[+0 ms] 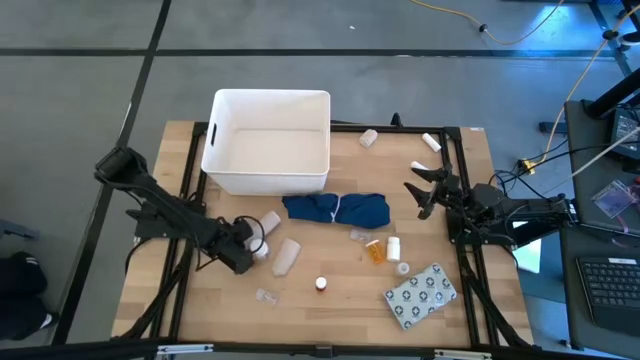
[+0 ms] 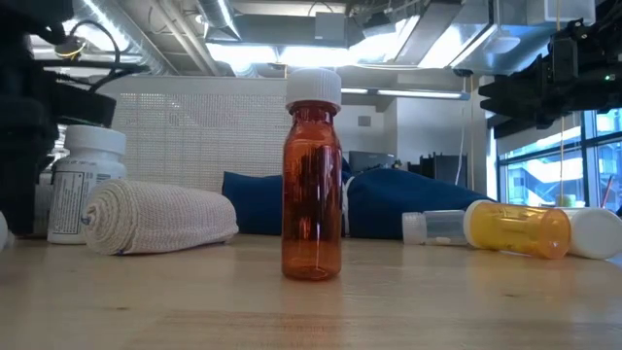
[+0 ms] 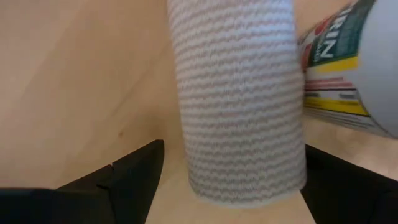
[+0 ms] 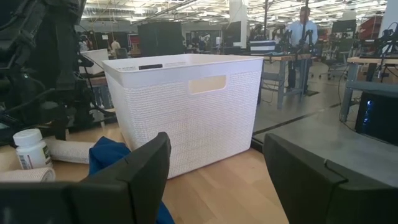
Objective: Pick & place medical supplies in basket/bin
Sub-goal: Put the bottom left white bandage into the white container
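Gauze roll [image 3: 239, 106] between spread left fingers [image 3: 118, 183].

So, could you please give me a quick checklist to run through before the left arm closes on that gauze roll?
1. Left gripper open, one finger on each side of the gauze roll: ok.
2. Roll lying flat on the table: ok.
3. Neighbouring white pill bottle clear of the fingers: cannot tell; it lies right against the roll.
4. White bin upright with room inside: ok.
5. Path to the bin free of the blue cloth: ok; the cloth lies off to the side.
6. Right gripper out of the way: ok; open, raised over the table's right side.
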`<state>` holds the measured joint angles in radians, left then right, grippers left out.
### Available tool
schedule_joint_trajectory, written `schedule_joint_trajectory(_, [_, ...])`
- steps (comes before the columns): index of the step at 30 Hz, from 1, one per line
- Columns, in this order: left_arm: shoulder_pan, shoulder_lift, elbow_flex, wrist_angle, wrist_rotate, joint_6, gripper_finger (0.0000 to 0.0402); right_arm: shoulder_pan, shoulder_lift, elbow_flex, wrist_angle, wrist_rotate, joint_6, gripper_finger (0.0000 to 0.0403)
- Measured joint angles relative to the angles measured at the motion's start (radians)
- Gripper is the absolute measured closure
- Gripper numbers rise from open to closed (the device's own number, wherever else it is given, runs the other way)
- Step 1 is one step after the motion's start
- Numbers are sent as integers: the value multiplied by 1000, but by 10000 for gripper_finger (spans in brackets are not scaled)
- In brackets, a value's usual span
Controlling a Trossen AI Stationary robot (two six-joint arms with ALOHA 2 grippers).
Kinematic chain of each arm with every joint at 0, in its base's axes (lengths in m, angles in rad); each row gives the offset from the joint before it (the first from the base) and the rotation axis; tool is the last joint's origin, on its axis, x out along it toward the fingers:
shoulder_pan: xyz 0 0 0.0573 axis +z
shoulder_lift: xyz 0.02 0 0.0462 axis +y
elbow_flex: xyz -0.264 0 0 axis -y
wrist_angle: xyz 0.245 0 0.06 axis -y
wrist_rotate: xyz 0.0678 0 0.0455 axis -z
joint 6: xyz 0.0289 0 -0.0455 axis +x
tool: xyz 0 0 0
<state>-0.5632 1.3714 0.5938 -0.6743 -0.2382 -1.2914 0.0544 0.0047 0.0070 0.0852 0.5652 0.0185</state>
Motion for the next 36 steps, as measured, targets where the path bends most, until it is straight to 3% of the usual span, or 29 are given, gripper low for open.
schedule_joint_trajectory(8, [23, 0, 0, 42, -18, -53, 137, 0, 0, 0, 0, 0, 0, 146])
schedule_joint_trajectory(19, [23, 7, 0, 43, -103, -86, 161, 0, 0, 0, 0, 0, 0, 146])
schedule_joint_trajectory(27, [23, 6, 0, 44, -100, -86, 244, 0, 0, 0, 0, 0, -1, 146])
schedule_joint_trajectory(31, [23, -23, 5, 42, -75, -103, 279, 0, 0, 0, 0, 0, -1, 146])
schedule_joint_trajectory(36, [23, -104, 64, -40, -80, -101, 287, 0, 0, 0, 0, 0, -22, 146])
